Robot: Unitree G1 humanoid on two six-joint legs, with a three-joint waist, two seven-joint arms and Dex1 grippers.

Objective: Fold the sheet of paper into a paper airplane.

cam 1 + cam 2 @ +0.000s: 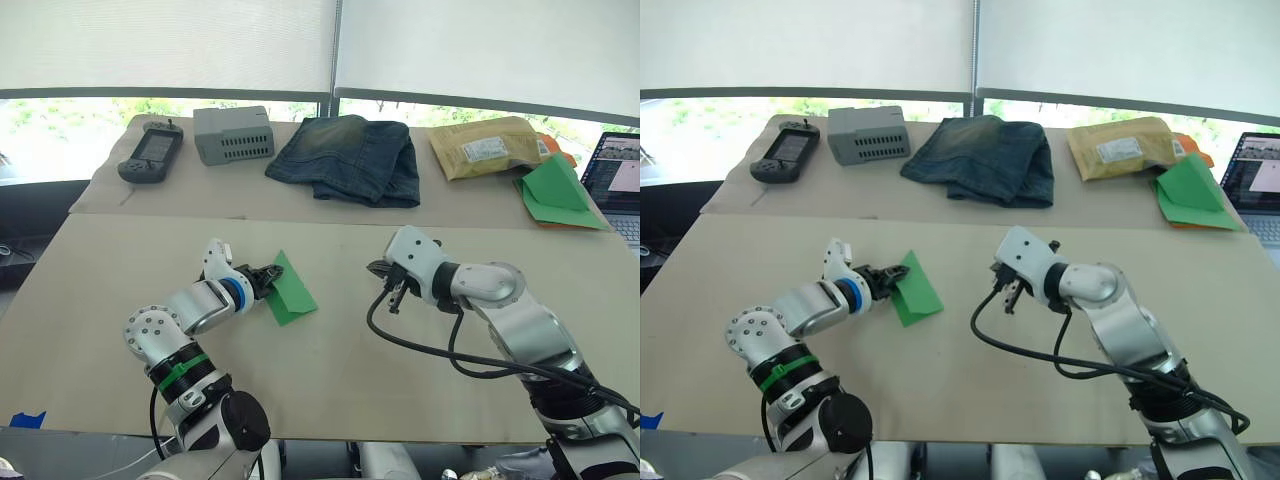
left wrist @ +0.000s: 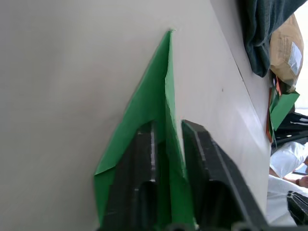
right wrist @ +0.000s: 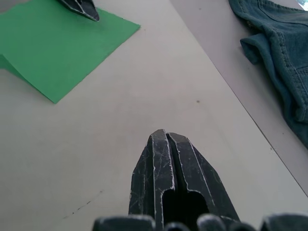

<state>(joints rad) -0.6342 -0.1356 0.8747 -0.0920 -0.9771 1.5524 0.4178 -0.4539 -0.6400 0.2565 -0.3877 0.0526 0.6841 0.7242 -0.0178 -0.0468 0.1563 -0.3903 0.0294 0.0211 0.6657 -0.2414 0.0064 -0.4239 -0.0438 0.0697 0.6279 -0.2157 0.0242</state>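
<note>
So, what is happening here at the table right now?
The robot is folding a paper airplane. Its left gripper is slightly open around an upright fold of the green paper, which lies on the table partly folded, not yet an airplane. The right gripper is shut and empty, held apart from the paper, to its right.

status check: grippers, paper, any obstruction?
Left gripper slightly open around the sheet of paper, edge raised. Right gripper shut, empty, apart from it. Nothing in the way.
</note>
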